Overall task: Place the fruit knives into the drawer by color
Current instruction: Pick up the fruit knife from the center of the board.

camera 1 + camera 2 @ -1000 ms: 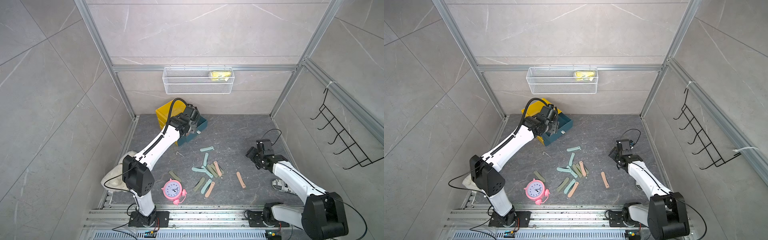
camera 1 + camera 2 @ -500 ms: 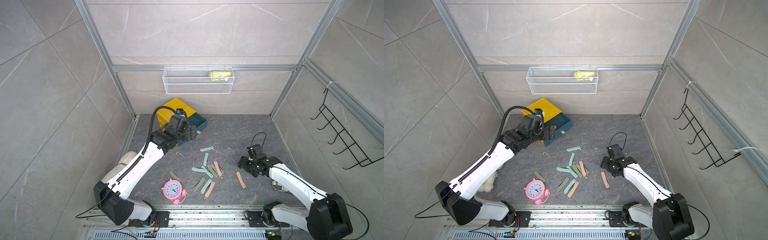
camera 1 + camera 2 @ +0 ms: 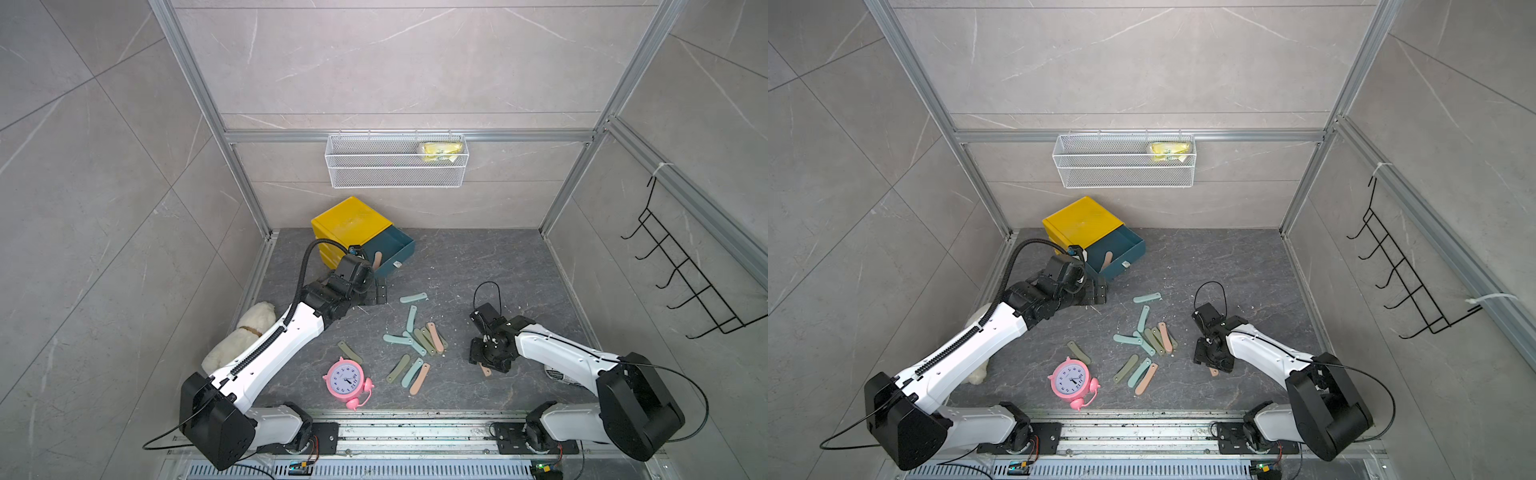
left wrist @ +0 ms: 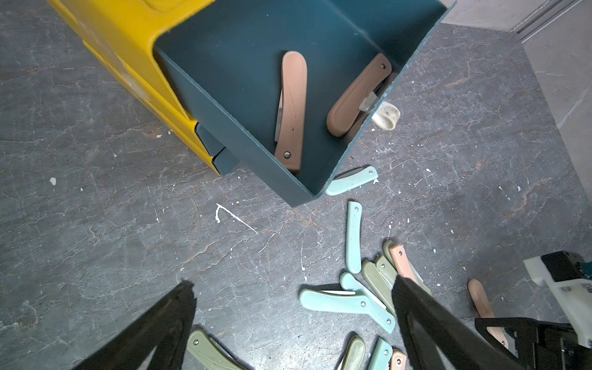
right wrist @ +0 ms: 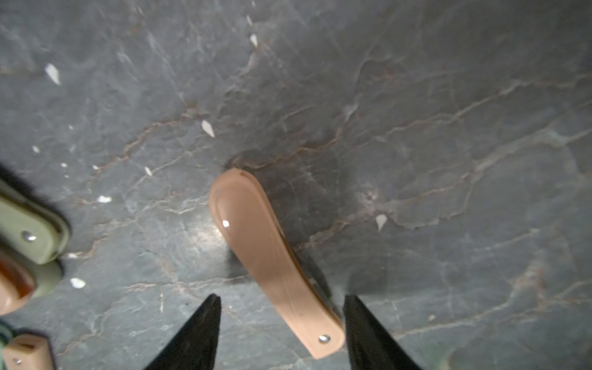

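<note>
Knives (image 3: 415, 340) in a loose heap midway across the dark surface (image 3: 478, 266): pale blue, green and pink handles overlapping, several half buried under neighbours.

Right claw (image 5: 282, 298) low over a lone pink knife (image 5: 266, 253), set apart from the heap and flat on the surface. Jaws apart, one finger on each side of the rivet end. Clear gap on one side, other finger right against the handle; touching or not, cannot tell. Not clamped. In both top views only the knife's tip (image 3: 485, 369) showing, the rest hidden beneath the claw.

Left claw (image 4: 293, 285) spread wide with nothing between its fingers, hanging near the front corner of the teal drawer (image 4: 243, 141). Drawer pulled out of the yellow cabinet (image 3: 349, 220), holding two pink-brown knives: one (image 4: 293, 105) flat on its floor, one (image 4: 355, 99) tucked against the front wall. From above just one of the pair (image 3: 377, 260) visible, the second masked by that wall. Blue knife (image 4: 350, 182) on the surface just beside the drawer, one end cut off by its corner in the left wrist view.

Plush toy (image 3: 245, 332) partly hidden behind the left arm (image 3: 274, 353). Yellow packet (image 3: 440, 150) in the wire basket (image 3: 395, 174), blurred by the mesh.
</note>
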### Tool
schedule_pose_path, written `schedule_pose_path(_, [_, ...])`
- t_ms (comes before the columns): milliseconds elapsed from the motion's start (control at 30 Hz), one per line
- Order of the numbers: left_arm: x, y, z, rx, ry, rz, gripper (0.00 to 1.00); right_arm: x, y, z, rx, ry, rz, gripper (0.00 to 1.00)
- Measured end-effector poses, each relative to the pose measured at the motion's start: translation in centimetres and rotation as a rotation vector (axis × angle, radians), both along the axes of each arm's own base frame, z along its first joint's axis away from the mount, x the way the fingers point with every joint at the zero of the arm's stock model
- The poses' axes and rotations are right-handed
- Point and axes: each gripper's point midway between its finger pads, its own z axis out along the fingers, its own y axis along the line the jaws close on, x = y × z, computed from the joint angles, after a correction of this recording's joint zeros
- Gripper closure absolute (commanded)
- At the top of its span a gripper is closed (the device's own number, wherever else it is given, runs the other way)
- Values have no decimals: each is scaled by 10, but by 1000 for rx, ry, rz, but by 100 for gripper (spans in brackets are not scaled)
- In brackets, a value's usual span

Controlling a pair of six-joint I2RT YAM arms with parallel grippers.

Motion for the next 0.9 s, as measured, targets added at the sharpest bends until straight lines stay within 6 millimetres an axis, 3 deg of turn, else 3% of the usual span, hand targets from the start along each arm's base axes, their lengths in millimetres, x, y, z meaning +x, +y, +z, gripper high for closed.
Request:
schedule_pose_path(300, [-1, -3, 4, -21, -9, -12, 1, -1, 4, -7, -48, 30, 42, 67])
schedule_pose_path(567, [-1, -3, 4, -21, -9, -12, 1, 3, 8, -6, -49, 30, 60, 84])
schedule_pose_path(800, [0, -3, 4, -27, -8, -6, 1, 10, 11, -4, -43, -4, 72, 89])
schedule_pose_path(900, [-1, -2, 1, -27, -2, 4, 0, 19, 12, 8, -35, -63, 90, 89])
